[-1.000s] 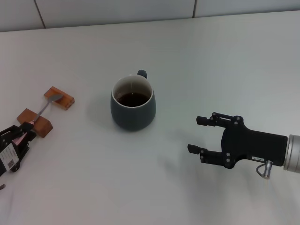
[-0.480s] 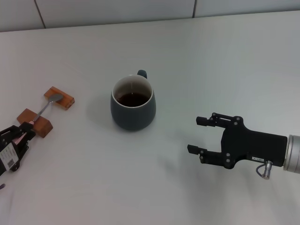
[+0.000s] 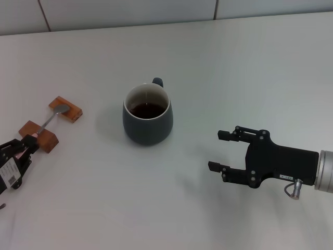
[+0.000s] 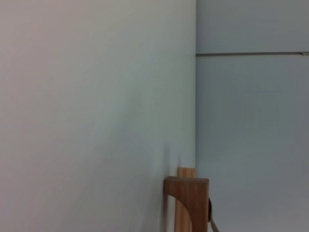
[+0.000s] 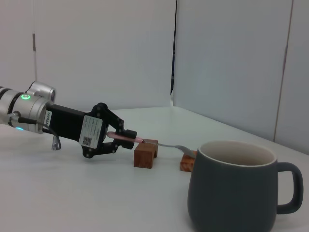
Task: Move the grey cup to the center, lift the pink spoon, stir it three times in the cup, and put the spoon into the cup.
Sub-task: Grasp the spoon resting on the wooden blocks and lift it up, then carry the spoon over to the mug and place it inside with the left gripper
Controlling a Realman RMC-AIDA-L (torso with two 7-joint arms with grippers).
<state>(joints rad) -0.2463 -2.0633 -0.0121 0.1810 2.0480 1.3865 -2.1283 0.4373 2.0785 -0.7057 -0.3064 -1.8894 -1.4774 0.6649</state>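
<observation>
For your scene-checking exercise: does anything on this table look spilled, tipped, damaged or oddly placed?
Nothing stands out. The grey cup stands upright with no spill around it, and the pink spoon lies bridged across two wooden blocks, its handle between the left end effector's fingers. The right end effector hovers open.

Matt ceramic, wood and metal on a smooth table

The grey cup (image 3: pixel 148 115) looks matt-glazed ceramic; the pink spoon (image 3: pixel 46 123) has a metal stem; the wooden blocks (image 3: pixel 65 108) are brown; the table (image 3: pixel 234 67) is smooth and white.
</observation>
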